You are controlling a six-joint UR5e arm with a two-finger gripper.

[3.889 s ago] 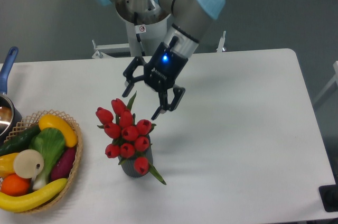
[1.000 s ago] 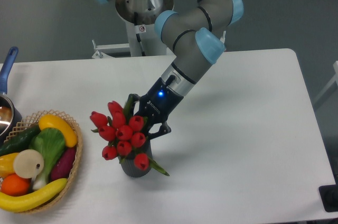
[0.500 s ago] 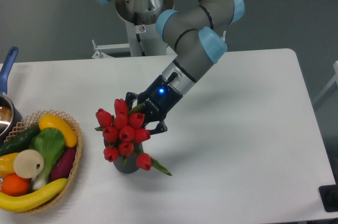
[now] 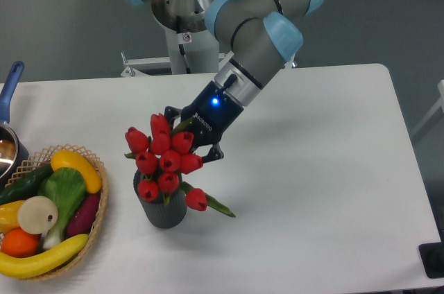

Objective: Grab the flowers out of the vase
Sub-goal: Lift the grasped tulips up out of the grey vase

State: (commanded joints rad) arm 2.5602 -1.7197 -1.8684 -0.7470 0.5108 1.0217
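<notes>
Red tulip buds, the flowers, bunch together above the vase, a short dark grey ribbed cylinder standing on the white table. The lowest buds hang just over the vase's rim, and one bud with a pointed green leaf sticks out to the right of it. The gripper reaches in from the upper right and presses into the back of the bunch, its dark fingers on either side of the stems, clamped on the flowers; the buds hide the fingertips themselves. A blue light glows on the gripper's body. At the left edge sits a wicker basket of fruit and vegetables, well apart from the vase, and beyond it a pot with a blue handle.
</notes>
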